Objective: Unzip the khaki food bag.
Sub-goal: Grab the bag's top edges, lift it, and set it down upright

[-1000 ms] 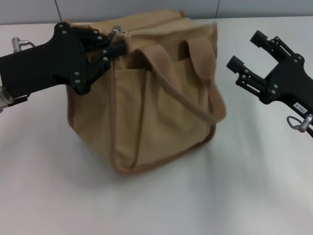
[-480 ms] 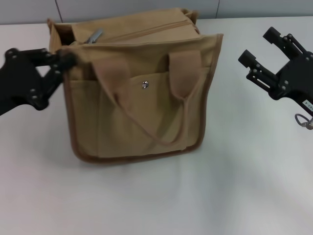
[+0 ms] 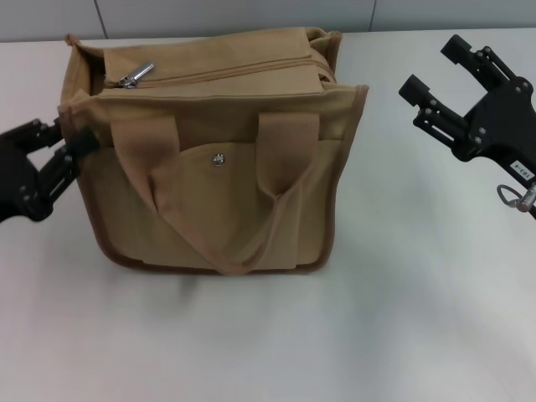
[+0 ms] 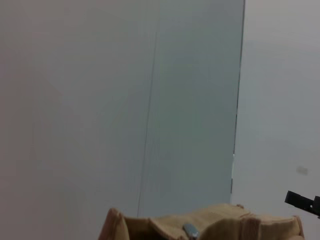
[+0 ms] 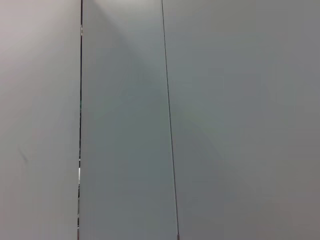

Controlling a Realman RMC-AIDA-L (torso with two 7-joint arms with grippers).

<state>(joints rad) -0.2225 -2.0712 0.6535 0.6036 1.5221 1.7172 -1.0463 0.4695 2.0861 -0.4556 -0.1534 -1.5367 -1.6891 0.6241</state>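
The khaki food bag (image 3: 209,197) stands upright in the middle of the white table, its front pocket with the silver snap (image 3: 219,159) facing me. The metal zipper pull (image 3: 134,75) lies free at the left end of the top zipper. My left gripper (image 3: 82,142) is slightly open with its tip against the bag's left edge, and I see nothing held in it. My right gripper (image 3: 431,67) is open and empty, off to the right of the bag. The left wrist view shows the bag's top (image 4: 220,225) and the pull (image 4: 190,231).
White table (image 3: 394,318) all around the bag. A grey panelled wall (image 3: 251,12) runs along the back edge. The right wrist view shows only wall panels (image 5: 200,120).
My left gripper has let go of the zipper pull and drawn back left and down. The bag has swung round to face me and shifted left. My right gripper hardly moved.
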